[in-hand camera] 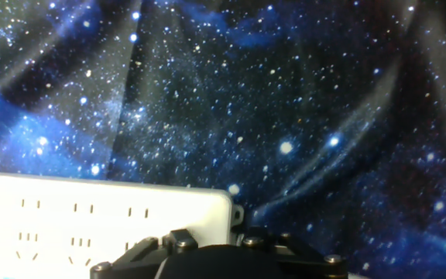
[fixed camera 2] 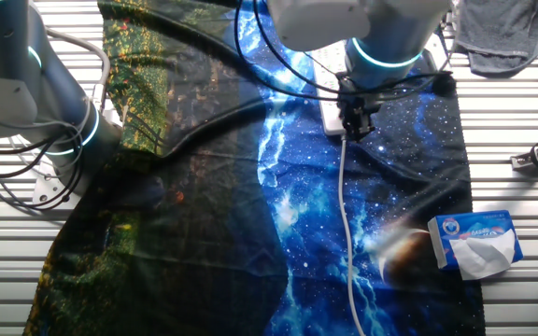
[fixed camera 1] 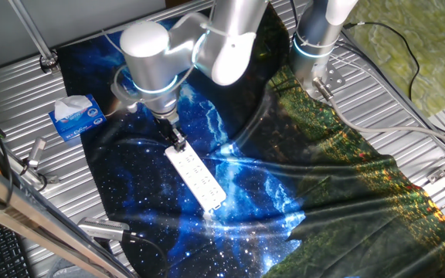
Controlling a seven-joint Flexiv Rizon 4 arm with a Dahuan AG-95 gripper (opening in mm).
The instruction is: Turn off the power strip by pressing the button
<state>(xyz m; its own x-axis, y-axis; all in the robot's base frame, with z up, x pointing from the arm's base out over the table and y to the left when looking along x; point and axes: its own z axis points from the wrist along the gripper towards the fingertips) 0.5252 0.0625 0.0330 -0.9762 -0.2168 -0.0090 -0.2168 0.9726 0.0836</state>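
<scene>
Currently, as seen:
Strip: long flat white plastic power strip (fixed camera 1: 196, 178) lies diagonally on the blue starry galaxy-print cloth (fixed camera 1: 246, 193) covering the table (fixed camera 1: 22, 100).
Pincer: black pincer (fixed camera 1: 177, 142) sits at the strip's corded end; finger state cannot tell.
Button: hidden beneath the pincer.
Nearby: blue-and-white tissue box (fixed camera 1: 76, 117), well apart.

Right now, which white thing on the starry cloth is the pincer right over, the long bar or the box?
The long power strip: the pincer sits at its corded end. The blue-and-white tissue box lies apart, off to the side.
</scene>
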